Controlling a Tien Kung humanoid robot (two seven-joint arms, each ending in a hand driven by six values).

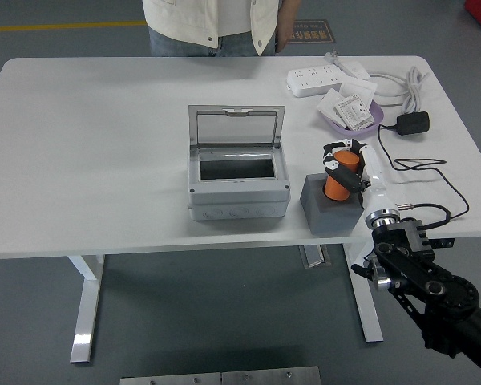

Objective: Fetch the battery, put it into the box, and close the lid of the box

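White table (88, 160) with grey box (238, 186) at centre, its lid (236, 126) raised. Right of it, a grey block (325, 212) is shown; above this, the orange battery (337, 180) is gripped by the right hand (346, 170), fingers closed around it.

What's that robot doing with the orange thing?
The right robot hand has its fingers wrapped around an orange battery that stands on a grey block. Just to the left, a grey box sits on the white table with its lid standing open and nothing visible inside. A person stands at the far side, touching nothing. The battery is not in the box yet.
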